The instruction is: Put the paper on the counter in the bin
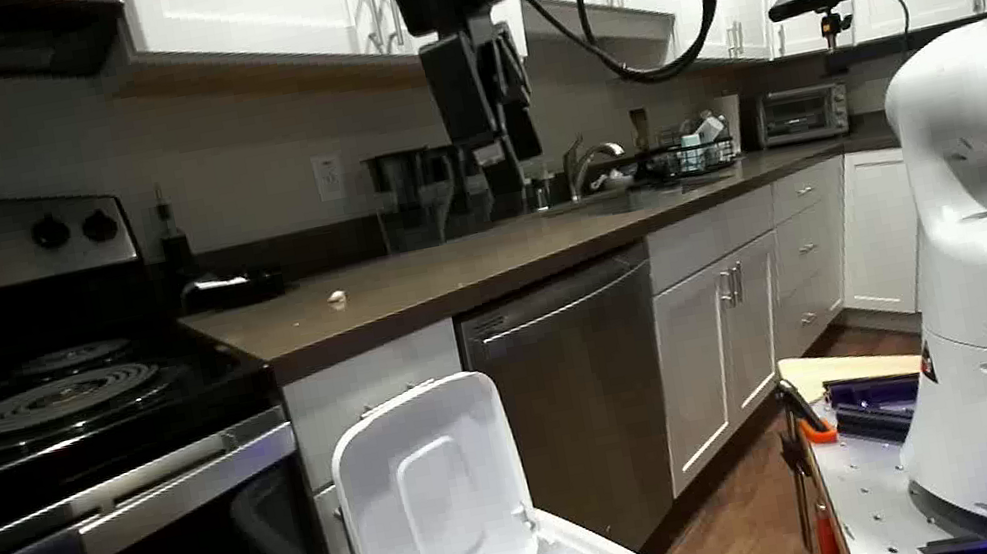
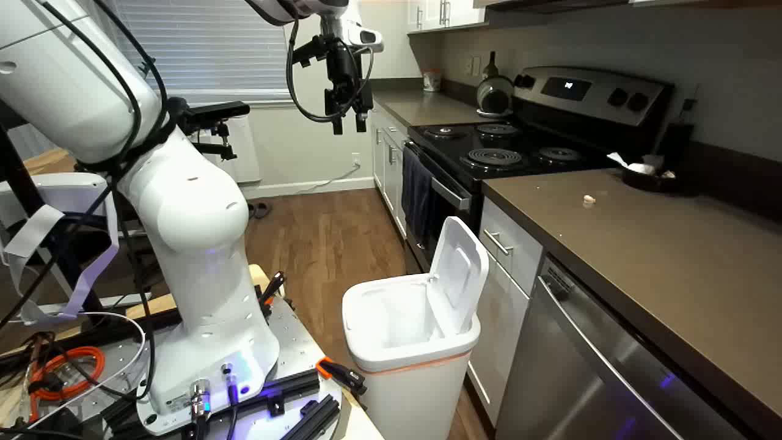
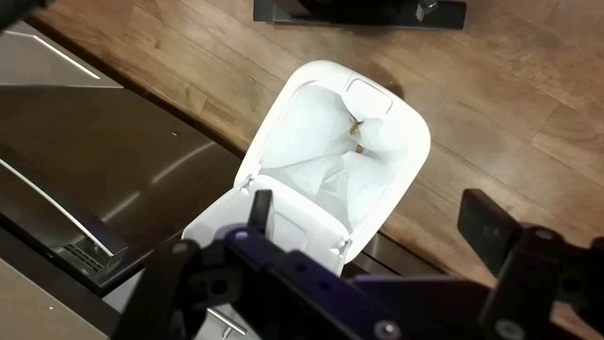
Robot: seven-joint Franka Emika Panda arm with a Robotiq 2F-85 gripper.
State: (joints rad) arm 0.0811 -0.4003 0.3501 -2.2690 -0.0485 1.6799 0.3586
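I take the step in hand to be the reach and pick, and I would plan it around the tabletop (image 2: pixel 690 275), the long dark brown surface filling the right of the frame in an exterior view; I would come down to it slowly, as I expect no give there; the white bin (image 2: pixel 415 397) stands beside it at lower centre, its lid (image 2: pixel 461 275) tipped up on the tabletop side, so I would cross high over that lid both ways; the pincer (image 3: pixel 370 212) is released, gaping wide with nothing visible between its tips, and hangs near the top of the frame in both exterior views, while the wrist view looks down into the bin; I would shift it across first, then lower it straight, keeping clear of the dark dish (image 2: pixel 647 182) at upper right; the paper (image 2: pixel 588 200) lies on the tabletop below and left of that dish, apart from it, and I cannot find it in the wrist view; being light, I suspect, it could skid, so I would straddle its middle before squeezing; it looks like a pale, whitish, lumpy scrap with a faint warm tint, tiny against the bin and too small for me to read any folds.
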